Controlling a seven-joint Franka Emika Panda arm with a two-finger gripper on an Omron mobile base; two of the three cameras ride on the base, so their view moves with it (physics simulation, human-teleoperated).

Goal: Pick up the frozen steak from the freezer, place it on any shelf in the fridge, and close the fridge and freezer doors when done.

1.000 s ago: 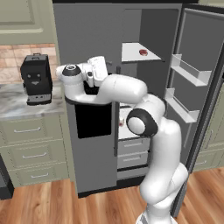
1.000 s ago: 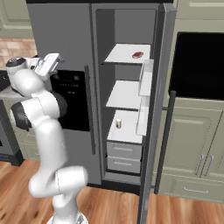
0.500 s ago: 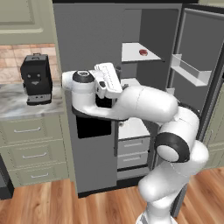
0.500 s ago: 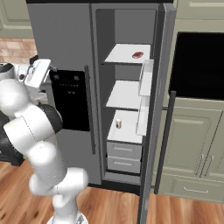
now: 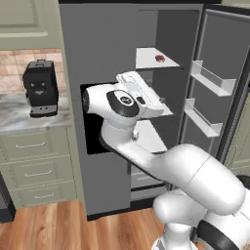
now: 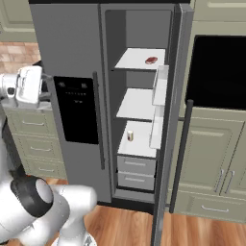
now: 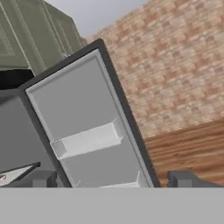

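The frozen steak [image 5: 159, 58] [image 6: 151, 60] lies flat on the topmost white shelf [image 5: 146, 59] [image 6: 134, 60] of the fridge, whose door [image 5: 222, 73] [image 6: 175, 110] swings wide with pale bins on its inside. The freezer door [image 5: 97, 49] [image 6: 67, 48], with its black dispenser panel [image 6: 74, 110], is closed. My gripper [image 5: 158, 100] [image 7: 113, 179] hangs open and empty in front of the closed door, left of and below the steak. In the hand view its fingertips [image 7: 43, 178] frame the open door's inner bin [image 7: 87, 140].
A black coffee machine [image 5: 41, 88] stands on the marble counter [image 5: 19, 117] left of the appliance. A small jar [image 6: 129, 136] sits on a lower fridge shelf above grey drawers [image 6: 137, 173]. A black oven [image 6: 216, 72] and green cabinets [image 6: 211, 158] lie right of the open door.
The arm has swung: its elbow dropped forward and low, and the hand turned and shifted right across the closed door in the left base view. The steak and doors are unmoved.
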